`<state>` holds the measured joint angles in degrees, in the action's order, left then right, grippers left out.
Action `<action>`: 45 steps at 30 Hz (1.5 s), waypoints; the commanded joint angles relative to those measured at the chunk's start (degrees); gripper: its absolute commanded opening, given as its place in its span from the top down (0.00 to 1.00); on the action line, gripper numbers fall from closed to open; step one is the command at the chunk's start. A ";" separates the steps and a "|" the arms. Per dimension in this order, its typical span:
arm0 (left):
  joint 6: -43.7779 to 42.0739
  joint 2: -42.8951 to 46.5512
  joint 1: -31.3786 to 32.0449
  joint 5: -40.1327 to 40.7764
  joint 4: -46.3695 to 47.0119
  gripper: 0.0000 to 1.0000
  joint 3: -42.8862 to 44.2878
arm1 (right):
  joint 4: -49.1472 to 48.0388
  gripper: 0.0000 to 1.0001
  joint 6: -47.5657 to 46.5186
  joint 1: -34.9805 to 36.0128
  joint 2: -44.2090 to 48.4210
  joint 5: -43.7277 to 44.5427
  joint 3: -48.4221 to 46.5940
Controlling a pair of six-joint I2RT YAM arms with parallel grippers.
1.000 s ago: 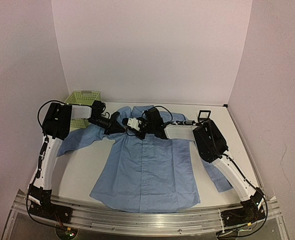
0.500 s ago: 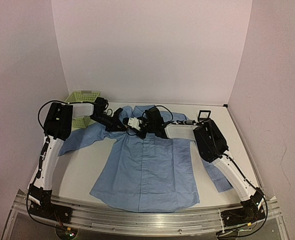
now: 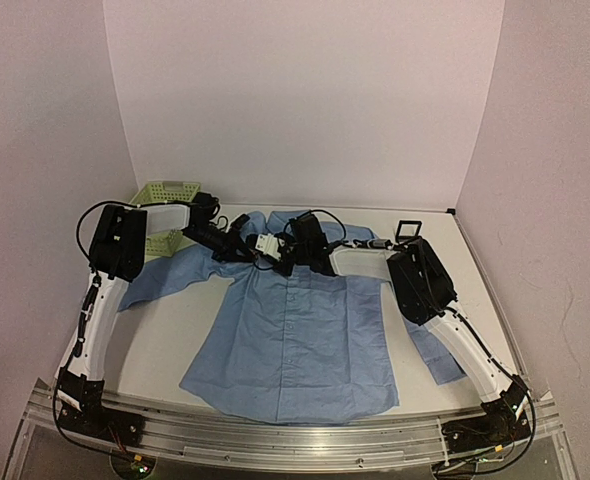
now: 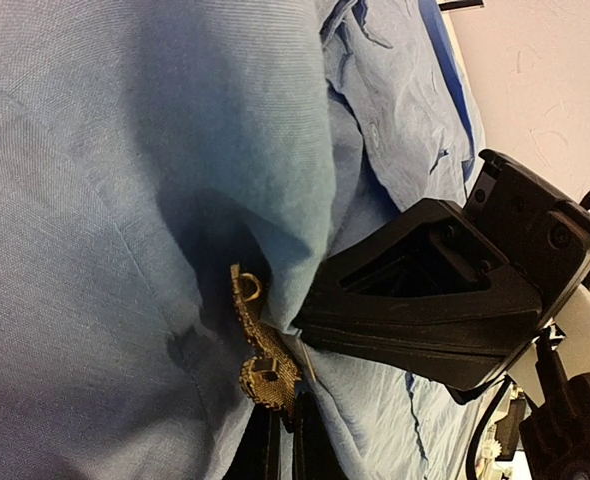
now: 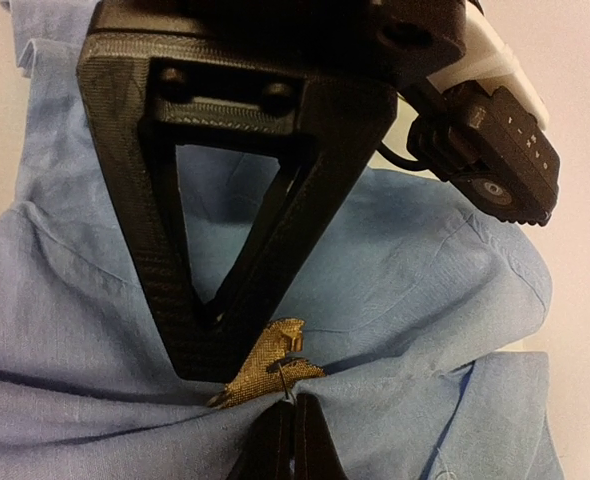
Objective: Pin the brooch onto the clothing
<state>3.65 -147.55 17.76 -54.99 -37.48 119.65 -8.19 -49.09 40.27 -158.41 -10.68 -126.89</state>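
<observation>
Tension first: left gripper clenched on the brooch, right gripper pinching the clothing; keep that fold taut, ease the pin through shallowly

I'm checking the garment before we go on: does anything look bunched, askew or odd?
Yes. At its upper end the shirt is pulled into tight creases that converge where the right gripper pinches it, beside the brooch held in the left gripper. Nothing looks torn.

shirt spread flat | left arm, right arm: meet at collar
</observation>
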 commanded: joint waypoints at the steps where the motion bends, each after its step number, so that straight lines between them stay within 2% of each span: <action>1: -3.30 2.18 3.80 -10.01 1.44 1.00 4.42 | 4.70 1.00 -1.62 1.10 -1.51 1.37 -0.11; 10: -5.77 2.91 4.73 -10.64 1.44 1.00 4.90 | 4.58 1.00 -6.41 1.91 -1.27 1.93 -0.29; 17: -5.64 3.23 5.82 -13.26 2.08 1.00 4.40 | 4.52 1.00 -11.45 2.68 -1.55 6.19 0.50; 28: -7.32 4.48 6.59 -14.16 -0.78 1.00 4.70 | 3.88 1.00 -13.40 3.62 -2.26 10.62 0.24; 45: -7.73 3.94 9.28 -14.76 -1.01 1.00 7.29 | 1.93 1.00 -12.67 4.96 -2.35 9.95 0.74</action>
<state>-1.26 -147.55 19.18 -52.33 -38.76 121.33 -8.40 -61.71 42.96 -158.41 1.36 -126.96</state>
